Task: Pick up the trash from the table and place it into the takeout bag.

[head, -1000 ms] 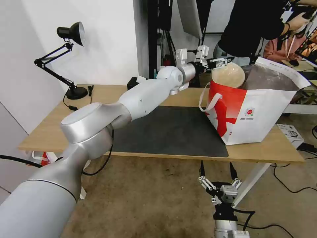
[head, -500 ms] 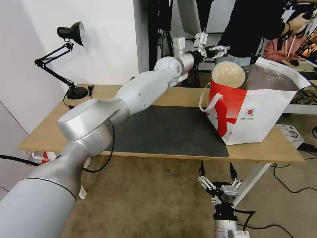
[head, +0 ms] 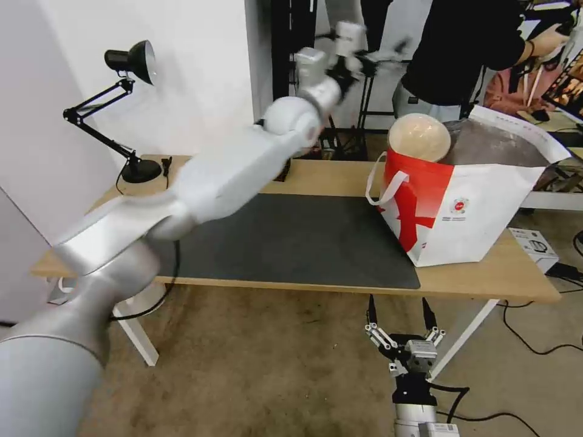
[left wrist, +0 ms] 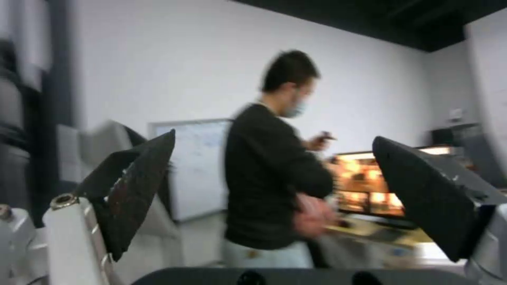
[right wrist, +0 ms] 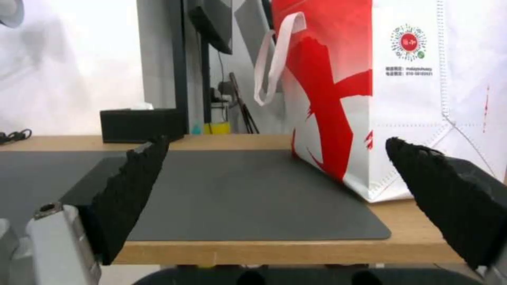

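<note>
The left gripper (head: 373,54) hung high behind the table (head: 340,176), up-left of the takeout bag (head: 461,206), its fingers (left wrist: 134,186) spread empty in the wrist view; the beige bowl (head: 419,136) sat in the bag's mouth; the right gripper (head: 404,340) waited wide open below the table's front edge.

Even, bright indoor lighting; soft shadows. Left arm (head: 243,164) motion-blurred. Left wrist view blurred throughout, possibly from motion.
</note>
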You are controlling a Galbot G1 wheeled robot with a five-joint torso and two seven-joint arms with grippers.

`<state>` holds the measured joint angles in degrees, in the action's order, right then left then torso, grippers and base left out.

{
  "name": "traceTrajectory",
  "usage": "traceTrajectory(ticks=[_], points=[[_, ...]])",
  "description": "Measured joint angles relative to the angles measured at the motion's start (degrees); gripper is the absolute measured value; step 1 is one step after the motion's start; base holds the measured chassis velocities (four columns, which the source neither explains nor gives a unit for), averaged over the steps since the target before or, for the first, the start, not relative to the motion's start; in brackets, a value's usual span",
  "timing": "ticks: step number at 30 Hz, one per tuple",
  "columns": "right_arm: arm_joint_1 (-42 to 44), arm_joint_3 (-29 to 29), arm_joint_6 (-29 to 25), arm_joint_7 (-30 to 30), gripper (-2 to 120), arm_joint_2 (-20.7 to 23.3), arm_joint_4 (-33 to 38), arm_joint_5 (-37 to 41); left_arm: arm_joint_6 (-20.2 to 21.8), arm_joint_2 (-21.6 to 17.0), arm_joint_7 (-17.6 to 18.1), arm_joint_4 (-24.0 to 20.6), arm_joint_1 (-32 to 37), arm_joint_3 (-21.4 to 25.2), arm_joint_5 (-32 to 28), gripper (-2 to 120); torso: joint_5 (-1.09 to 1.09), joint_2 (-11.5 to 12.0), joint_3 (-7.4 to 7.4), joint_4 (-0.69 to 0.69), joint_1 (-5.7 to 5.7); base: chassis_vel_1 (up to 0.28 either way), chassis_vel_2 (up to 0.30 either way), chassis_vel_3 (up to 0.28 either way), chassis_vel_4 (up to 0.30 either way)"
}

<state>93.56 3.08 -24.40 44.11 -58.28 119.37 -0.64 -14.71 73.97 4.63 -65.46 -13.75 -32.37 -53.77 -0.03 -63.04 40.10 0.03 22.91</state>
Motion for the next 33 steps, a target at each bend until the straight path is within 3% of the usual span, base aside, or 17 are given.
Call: traceTrajectory(ticks=[2, 3, 6, 7, 10, 15, 16, 17, 21, 33], points=[[0.0, 0.0, 0.0, 0.0, 100, 0.0, 0.0, 0.0, -0.69, -3.23, 5.07, -4.28, 2.98, 1.49, 4.7, 100, 0.01, 0.0, 0.0, -0.04, 0.01, 0.0, 0.0, 0.0, 0.0], [0.0, 0.0, 0.0, 0.0, 100, 0.0, 0.0, 0.0, -0.69, -3.23, 5.07, -4.28, 2.98, 1.49, 4.7, 100, 0.01, 0.0, 0.0, -0.04, 0.01, 0.0, 0.0, 0.0, 0.0], [0.0, 0.0, 0.0, 0.0, 100, 0.0, 0.0, 0.0, -0.11, -7.51, 11.73, -10.78, 7.93, 4.53, 8.24, 100, 0.0, 0.01, 0.01, -0.05, 0.01, 0.0, 0.0, 0.0, 0.0], [0.0, 0.0, 0.0, 0.0, 100, 0.0, 0.0, 0.0, -0.11, -7.51, 11.73, -10.78, 7.93, 4.53, 8.24, 100, 0.0, 0.01, 0.01, -0.05, 0.01, 0.0, 0.0, 0.0, 0.0], [0.0, 0.0, 0.0, 0.0, 100, 0.0, 0.0, 0.0, -0.22, -13.53, 14.2, -16.38, 12.36, 7.9, 12.44, 100, 0.0, 0.01, 0.0, -0.02, 0.0, 0.0, 0.0, 0.0, 0.0], [0.01, 0.0, 0.0, 0.0, 100, 0.0, 0.0, 0.0, -0.7, -19.91, 14.51, -21.83, 16.69, 11.18, 14.69, 100, 0.01, 0.0, 0.0, -0.02, 0.0, 0.0, 0.0, 0.0, 0.0], [0.0, 0.0, 0.0, 0.0, 100, 0.0, 0.0, 0.0, -0.47, -22.17, 14.84, -24.57, 19.43, 12.86, 14.9, 100, 0.02, 0.0, 0.0, -0.03, 0.0, 0.0, 0.0, 0.0, 0.0], [0.0, 0.0, 0.0, 0.0, 100, 0.0, 0.0, 0.0, -0.47, -22.17, 14.84, -24.57, 19.43, 12.86, 14.9, 100, 0.02, 0.0, 0.0, -0.03, 0.0, 0.0, 0.0, 0.0, 0.0], [0.0, 0.0, 0.0, 0.0, 100, 0.0, 0.0, 0.0, 0.81, -26.08, 15.79, -30.1, 28.09, 19.84, 14.98, 100, 0.02, 0.01, 0.0, -0.02, 0.0, 0.0, 0.0, 0.0, 0.0], [0.01, 0.0, 0.0, 0.0, 100, 0.0, 0.0, 0.0, 1.63, -30.2, 16.78, -43.45, 46.42, 30.95, 17.38, 100, 0.03, 0.01, 0.0, -0.04, 0.0, 0.0, 0.0, 0.0, 0.0]])
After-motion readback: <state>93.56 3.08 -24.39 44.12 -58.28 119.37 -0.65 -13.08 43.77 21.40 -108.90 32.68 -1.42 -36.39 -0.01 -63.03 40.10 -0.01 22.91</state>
